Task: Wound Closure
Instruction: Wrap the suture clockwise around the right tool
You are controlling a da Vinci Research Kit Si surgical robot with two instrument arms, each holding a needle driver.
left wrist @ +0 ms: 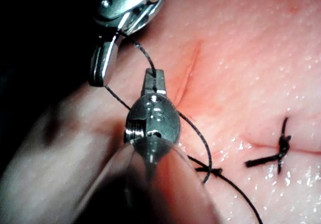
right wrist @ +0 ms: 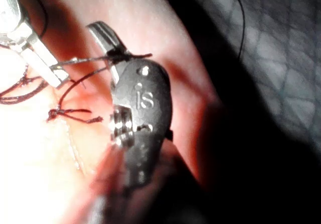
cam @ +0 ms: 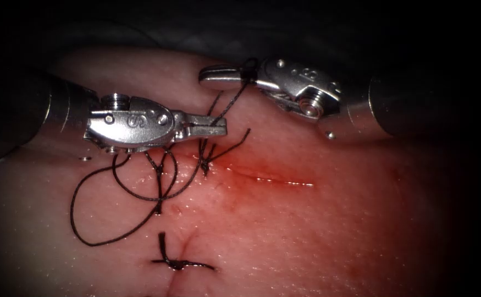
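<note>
Endoscope view: both tools hold thread (cam: 114, 234) above the tissue (cam: 306, 236).
Left tool (cam: 218, 125) and right tool (cam: 218, 77) each clamp thread near the cut (cam: 273, 179); needle's whereabouts cannot be made out.

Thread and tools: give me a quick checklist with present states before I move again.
1. Left tool holds thread: ok, jaws shut on it near the knot.
2. Right tool holds thread: ok, the strand is wrapped at its jaws.
3. Thread between the tools unsnagged: cannot tell, loose loops lie on the tissue left of the cut.
4. Needle position: cannot tell.
5. Lower stitch tied: ok.
</note>
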